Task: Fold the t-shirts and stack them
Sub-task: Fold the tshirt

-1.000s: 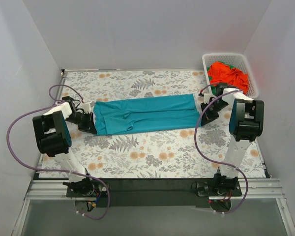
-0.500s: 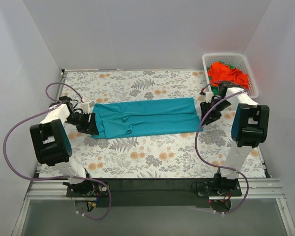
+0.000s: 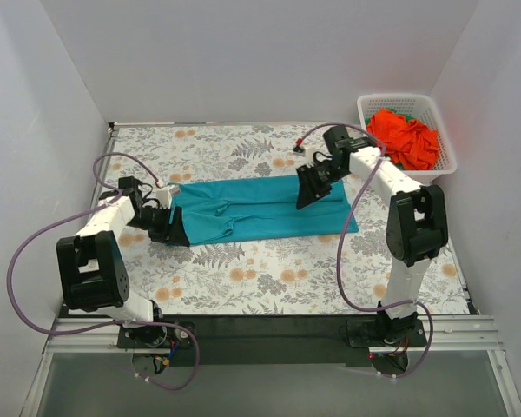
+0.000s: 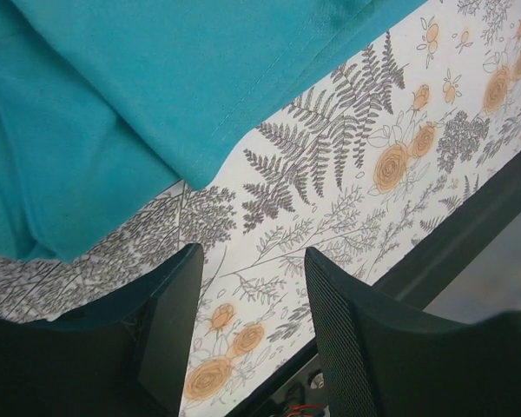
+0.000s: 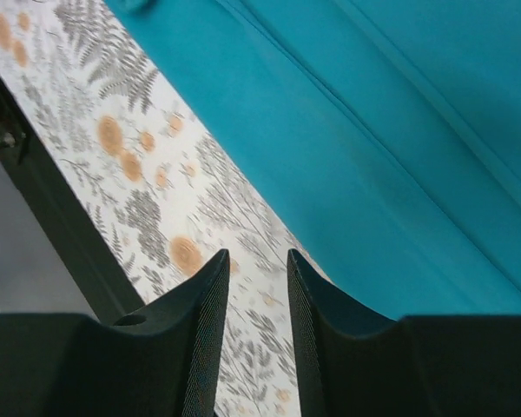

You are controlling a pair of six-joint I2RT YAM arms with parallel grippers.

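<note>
Two arms reach in over one floral-printed tablecloth (image 3: 243, 278) of grey ferns and orange blossoms. At the left, the left gripper (image 3: 162, 226) sits low at the teal-blue t-shirt's (image 3: 252, 207) left end. In its wrist view the left gripper (image 4: 252, 261) has its dark fingers (image 4: 169, 330) apart, with only bare printed cloth between them. The shirt (image 4: 156, 78) lies just past the fingertips, up and to their left, and a stitched hem runs slantwise ahead of them.

The teal-blue t-shirt is spread as a long band across the middle of the table, lengthwise between the two sets of jaws, with soft creases along it.

The right gripper (image 3: 306, 193) hangs over the right part of that band, its arm bent in from the right. In its wrist view the right gripper (image 5: 256, 261) shows a narrow gap between the jaws with nothing caught in it — printed cloth shows through the gap. The shirt (image 5: 399, 130) fills the space ahead and to the right of the fingertips, its edge crossing on a diagonal.

Well beyond the right jaws, in the far right corner, a white lattice basket (image 3: 365, 109) holds the crumpled orange-red t-shirt (image 3: 404, 137).

Plain white walls (image 3: 243, 61) close in three sides. Purple cables (image 3: 22, 252) loop off both arms, and a black strip (image 3: 260, 326) edges the near side — the bases are bolted there.
</note>
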